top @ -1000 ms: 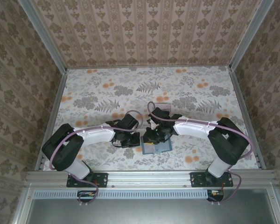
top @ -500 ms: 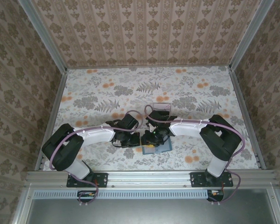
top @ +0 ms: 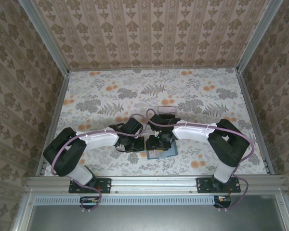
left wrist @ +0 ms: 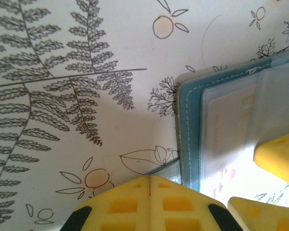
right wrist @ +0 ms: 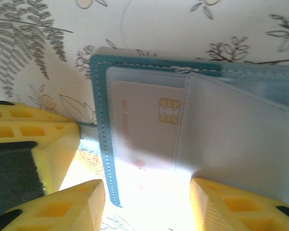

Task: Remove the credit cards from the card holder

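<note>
The right end effector [right wrist: 145, 187] has just let its yellow jaws spread apart. In the right wrist view they now stand open on either side of the inner pocket of the small dark-teal bifold card holder [right wrist: 100, 120], with nothing clamped between them. In the overhead view the right arm has also drawn in slightly toward the left, so it covers more of the holder than it did a second ago.

The holder lies open on the floral-patterned table [left wrist: 62, 48], near the front edge and between the two arms. A pale pinkish-white credit card with a gold chip [right wrist: 144, 120] sits fully inside its clear sleeve, partly overlapped by a grey-blue pocket flap [right wrist: 241, 134].

The left end effector [left wrist: 150, 185] has not changed. Its yellow jaws are pressed shut against each other, just beside the holder's stitched left edge. A sliver of teal shows under its tips, but I cannot tell whether it pins that or merely rests there.

My reading is that the right side has dropped one grip and is setting up a fresh one. No card has come out here, so the extraction is still ahead. The next pinch has to catch the card's exposed edge and not the sleeve. The holder may slide on the table if the left side is not truly bracing it.
</note>
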{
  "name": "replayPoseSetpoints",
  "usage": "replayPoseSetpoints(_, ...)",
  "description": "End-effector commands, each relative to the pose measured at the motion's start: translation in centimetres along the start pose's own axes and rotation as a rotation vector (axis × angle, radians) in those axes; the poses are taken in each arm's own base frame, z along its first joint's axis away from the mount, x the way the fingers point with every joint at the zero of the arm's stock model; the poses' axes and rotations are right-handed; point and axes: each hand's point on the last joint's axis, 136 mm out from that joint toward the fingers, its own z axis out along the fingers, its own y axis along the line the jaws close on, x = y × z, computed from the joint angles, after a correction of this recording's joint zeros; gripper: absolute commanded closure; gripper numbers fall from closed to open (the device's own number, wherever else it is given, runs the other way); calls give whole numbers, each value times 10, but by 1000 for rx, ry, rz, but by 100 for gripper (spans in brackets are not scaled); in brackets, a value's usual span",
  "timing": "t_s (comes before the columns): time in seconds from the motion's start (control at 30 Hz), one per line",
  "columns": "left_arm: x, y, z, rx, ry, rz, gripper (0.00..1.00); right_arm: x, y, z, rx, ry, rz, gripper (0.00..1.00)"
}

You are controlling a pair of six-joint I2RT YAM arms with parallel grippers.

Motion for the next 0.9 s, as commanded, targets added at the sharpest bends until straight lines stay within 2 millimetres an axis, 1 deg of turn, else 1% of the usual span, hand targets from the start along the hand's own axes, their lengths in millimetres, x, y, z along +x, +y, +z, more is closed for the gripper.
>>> replayPoseSetpoints(0.0,9,8,5,-26,41,6,98,6,-24,-7,161,2,-22,47)
replayPoseSetpoints(0.33,8,8,6,-25,40,3,97,5,-37,-20,320,-22,-76,45)
replayPoseSetpoints(0.6,8,8,7,-24,43,3,97,6,-40,-22,356,-20,-88,45)
replayPoseSetpoints(0.67,8,8,7,-25,44,2,98,5,-41,-25,361,-29,-89,47)
replayPoseSetpoints(0.73,7,8,7,-24,43,2,98,5,-41,-29,364,-39,-91,51)
replayPoseSetpoints(0.77,8,8,8,-26,46,1,98,4,-41,-31,363,-44,-92,54)
replayPoseSetpoints(0.87,7,7,8,-26,46,3,98,4,-41,-36,363,-56,-97,67)
